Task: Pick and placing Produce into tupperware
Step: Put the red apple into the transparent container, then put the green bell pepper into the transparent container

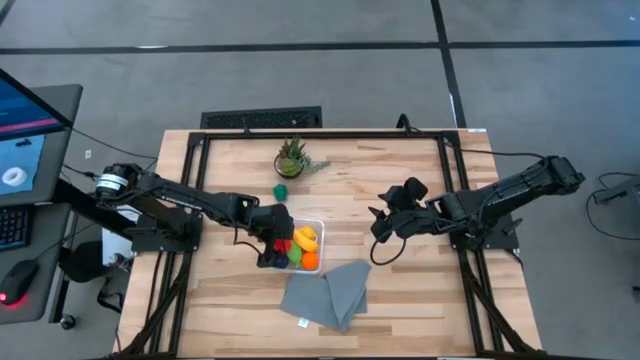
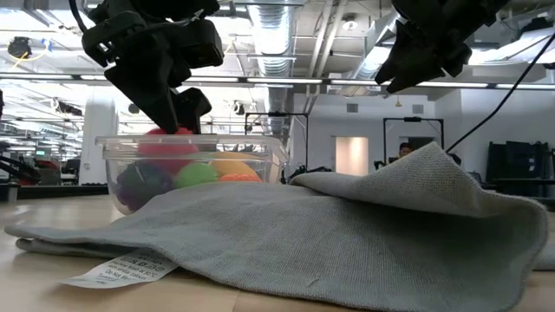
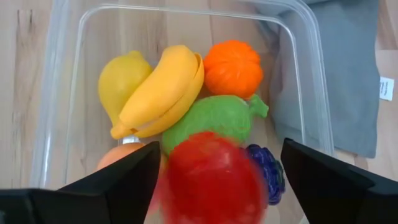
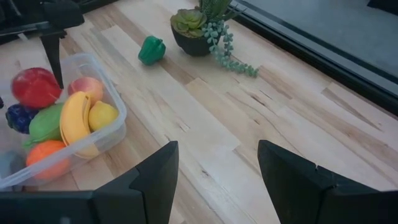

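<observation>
The clear tupperware (image 1: pixel 312 226) stands mid-table and holds a yellow banana (image 3: pixel 163 91), a lemon (image 3: pixel 118 78), an orange fruit (image 3: pixel 233 66), a lime-green fruit (image 3: pixel 211 118), a purple one (image 3: pixel 268 171), a peach one (image 4: pixel 87 89) and a red one (image 3: pixel 211 180). My left gripper (image 3: pixel 219 168) hangs open over the tupperware's left part. The red fruit shows blurred between its fingers with a gap on each side. A dark green pepper (image 1: pixel 281 190) lies on the table beyond the tupperware. My right gripper (image 4: pixel 214 180) is open above bare table to the right of the tupperware.
A spiky potted plant (image 1: pixel 292 158) stands near the far edge, just beyond the pepper. A folded grey cloth (image 1: pixel 325 292) with a white tag lies against the tupperware's near right side. Bare wood lies to the right of the tupperware under my right gripper.
</observation>
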Controlling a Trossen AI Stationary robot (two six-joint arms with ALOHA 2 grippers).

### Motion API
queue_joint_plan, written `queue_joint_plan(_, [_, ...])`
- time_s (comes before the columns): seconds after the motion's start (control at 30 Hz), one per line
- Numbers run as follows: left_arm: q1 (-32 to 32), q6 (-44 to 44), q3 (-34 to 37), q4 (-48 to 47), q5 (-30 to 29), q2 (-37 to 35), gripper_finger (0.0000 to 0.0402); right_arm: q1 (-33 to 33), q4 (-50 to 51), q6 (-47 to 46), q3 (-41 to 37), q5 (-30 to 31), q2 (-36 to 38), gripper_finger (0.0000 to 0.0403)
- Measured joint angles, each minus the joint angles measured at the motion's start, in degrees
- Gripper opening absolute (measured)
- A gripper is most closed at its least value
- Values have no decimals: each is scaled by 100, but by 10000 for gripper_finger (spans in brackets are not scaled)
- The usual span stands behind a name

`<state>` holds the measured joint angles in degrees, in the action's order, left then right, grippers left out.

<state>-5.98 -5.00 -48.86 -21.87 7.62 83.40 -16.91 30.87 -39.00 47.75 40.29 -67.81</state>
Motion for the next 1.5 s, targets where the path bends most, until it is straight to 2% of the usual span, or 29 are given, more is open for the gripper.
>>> queue_joint_plan(0.23, [9,-55,-17,3,0,0,329,0,24,0,0,0,0,245])
queue_joint_plan(0.47, [77,68,-320,-60,-35,-4,329,0,24,0,0,0,0,245])
queue_joint_plan(0.77, [484,422,-817,-732,-38,-108,330,0,24,-2,0,-146,0,245])
queue_joint_plan(0.9, [816,569,-885,-1041,-138,-258,330,0,17,-2,0,-147,2,245])
queue_joint_plan(1.2, [1760,772,-885,-2054,-851,-638,329,0,35,-2,0,-149,2,245])
queue_joint_plan(1.3, [2144,492,-885,-2176,-1009,-650,329,0,35,-2,0,-149,2,245])
queue_joint_plan(1.5, [2850,-648,-707,-2225,-1105,-649,329,0,28,-2,1,-144,2,245])
